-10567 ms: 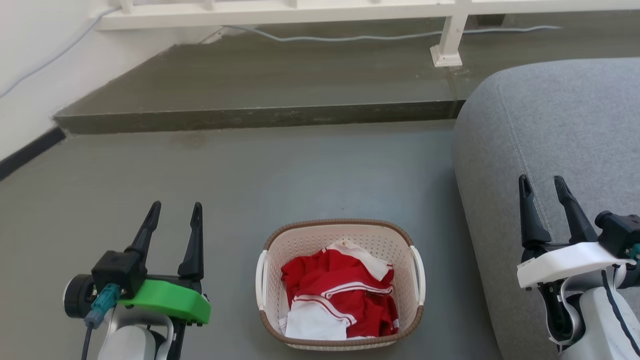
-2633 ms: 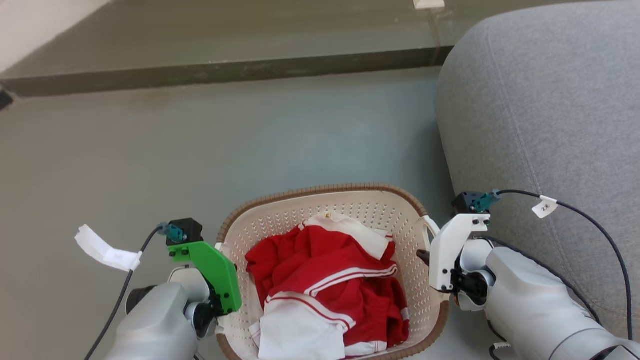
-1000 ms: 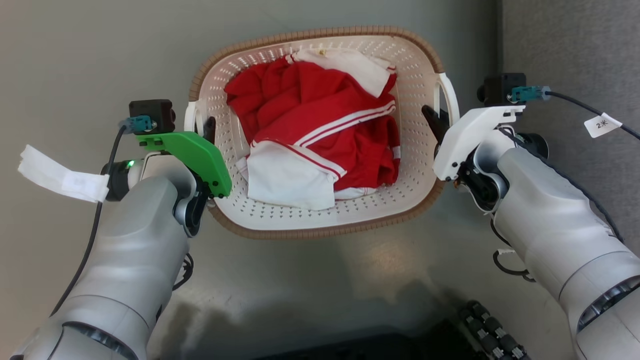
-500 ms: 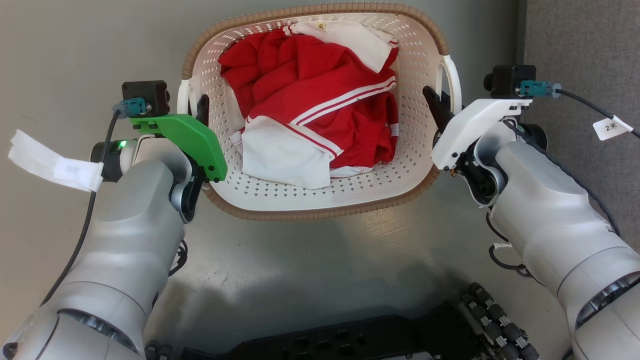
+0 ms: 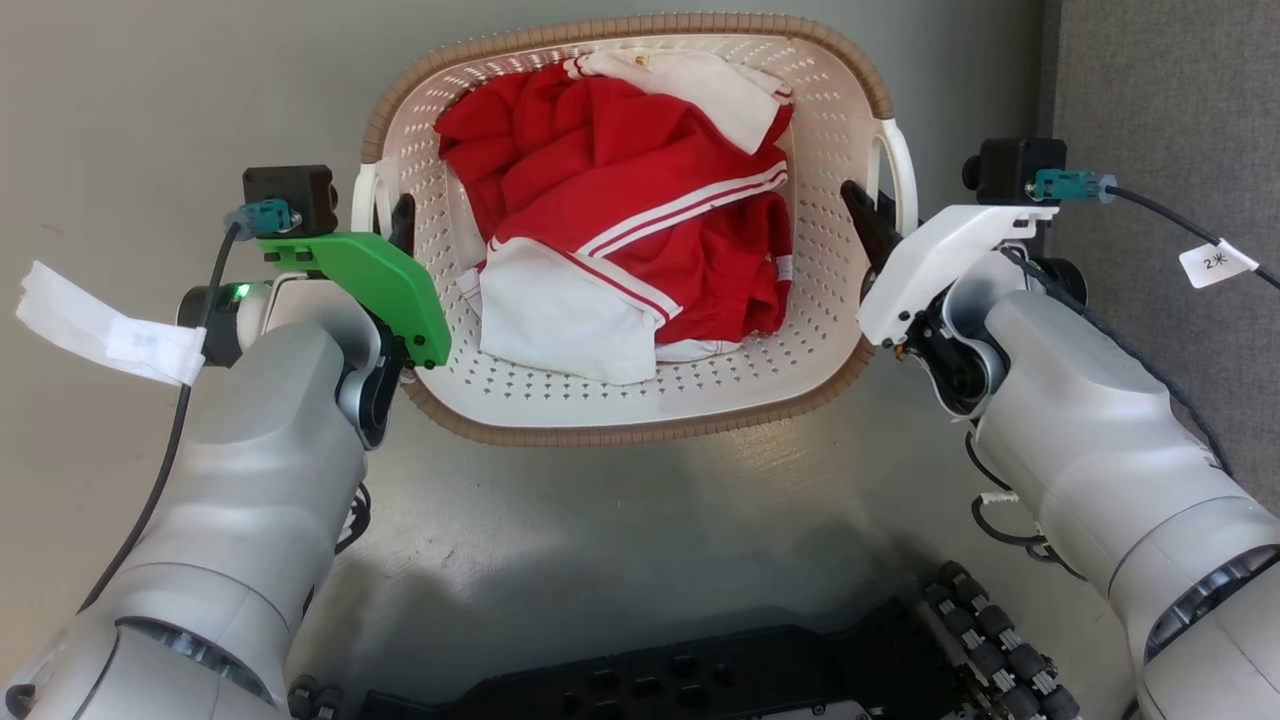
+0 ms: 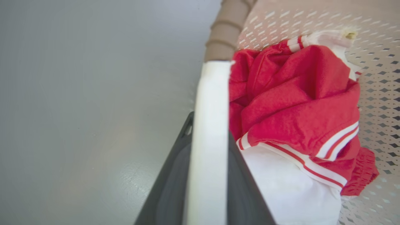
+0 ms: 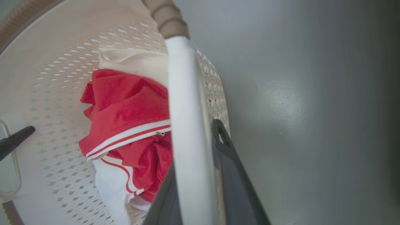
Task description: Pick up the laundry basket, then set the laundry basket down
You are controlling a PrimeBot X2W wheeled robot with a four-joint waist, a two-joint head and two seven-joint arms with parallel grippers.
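A small white tag (image 5: 1212, 262) on the right arm's cable, lying over the grey sofa (image 5: 1160, 90), carries a "2" followed by a star-like mark that is too small to read. A larger paper tag (image 5: 100, 325) on the left arm's cable, well away from the sofa, has only faint grey print that cannot be read. The laundry basket (image 5: 640, 405) sits over the grey floor (image 5: 150, 100) just beside the sofa, its opening facing up toward the head camera. Its long axis looks to run straight toward the sofa, with one white handle at each end. Whether its base touches the floor cannot be told. The right gripper (image 5: 880, 215) (image 7: 193, 143) works in the gap between basket and sofa. Its two dark fingers are pressed against either face of the sofa-side handle (image 5: 905, 170) (image 7: 186, 93), pinching it. The left gripper (image 5: 390, 215) (image 6: 209, 125) is at the end farthest from the sofa and pinches the far handle (image 5: 365, 200) (image 6: 212, 87) the same way, one finger inside the basket wall and one outside. Inside lie a crumpled red garment (image 5: 640, 180) with white stripes and a white cloth (image 5: 560, 320). A green light (image 5: 238, 291) glows on the left wrist.
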